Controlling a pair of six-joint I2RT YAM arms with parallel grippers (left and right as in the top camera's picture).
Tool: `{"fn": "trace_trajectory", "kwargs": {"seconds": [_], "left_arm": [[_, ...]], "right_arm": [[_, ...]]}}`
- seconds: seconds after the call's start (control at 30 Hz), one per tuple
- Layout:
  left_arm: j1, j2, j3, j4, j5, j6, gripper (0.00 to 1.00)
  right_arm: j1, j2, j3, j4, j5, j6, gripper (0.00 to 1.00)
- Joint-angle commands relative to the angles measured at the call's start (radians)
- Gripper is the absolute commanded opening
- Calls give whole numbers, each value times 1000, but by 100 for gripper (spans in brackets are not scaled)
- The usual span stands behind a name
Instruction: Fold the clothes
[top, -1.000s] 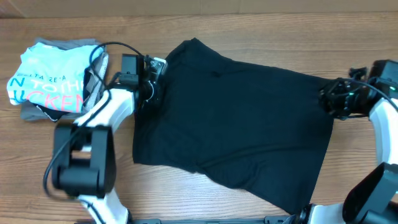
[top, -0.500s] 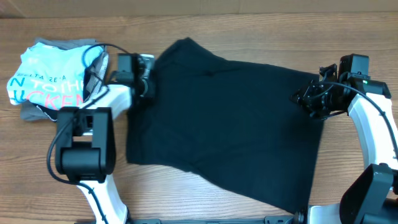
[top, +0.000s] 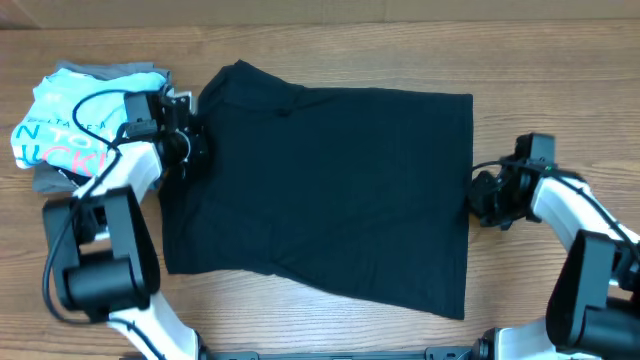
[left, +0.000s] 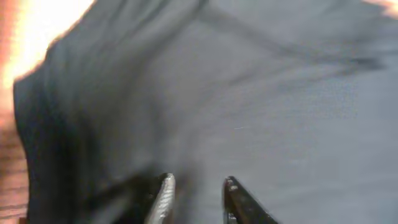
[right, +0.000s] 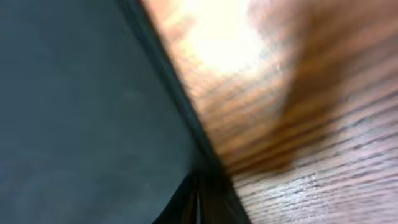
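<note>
Shirt (top: 320, 190) dragged left, now spread flat mid-table (top: 300, 325). Your right gripper (top: 476, 197) pinches right hem. Left gripper (top: 193, 150) at left edge, grip unclear. Judged ready for first fold.

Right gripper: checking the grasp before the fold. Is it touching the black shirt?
Touching. Right wrist view shows the right gripper pinching the black shirt at its hem.

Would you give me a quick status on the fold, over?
Left gripper at left edge of shirt, jaws unclear. Right gripper shut on right hem. Shirt flat, unfolded. Folded stack near left gripper.
</note>
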Motion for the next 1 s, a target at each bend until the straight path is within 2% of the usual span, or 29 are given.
{"fn": "trace_trajectory", "kwargs": {"seconds": [0.0,0.07,0.13,0.27,0.4,0.47,0.57,0.67,0.8,0.97], "left_arm": [[-21,-191,30,-33,34,-3,39],[-24,-282,51,-106,34,-3,43],[-23,-340,59,-172,25,6,45],[-23,-421,60,-320,-23,32,49],[-23,-450,60,-498,-77,32,49],[-23,-450,60,-571,-77,33,53],[-26,-444,50,-659,-93,106,57],[-26,-418,40,-695,-142,108,63],[-26,-344,38,-705,-140,105,65],[-26,-178,38,-704,-145,98,70]], "right_arm": [[6,43,-57,42,132,95,4],[-19,55,-60,47,322,185,4],[-58,55,-41,50,360,188,4],[-127,55,19,48,233,106,5],[-138,35,101,-11,38,25,19],[-138,-1,142,-56,-15,-3,25],[-135,-78,172,-123,-92,-12,31],[-135,-160,174,-193,-167,-40,33],[-133,-242,174,-333,-195,-113,35],[-133,-269,174,-449,-195,-188,37]]}}
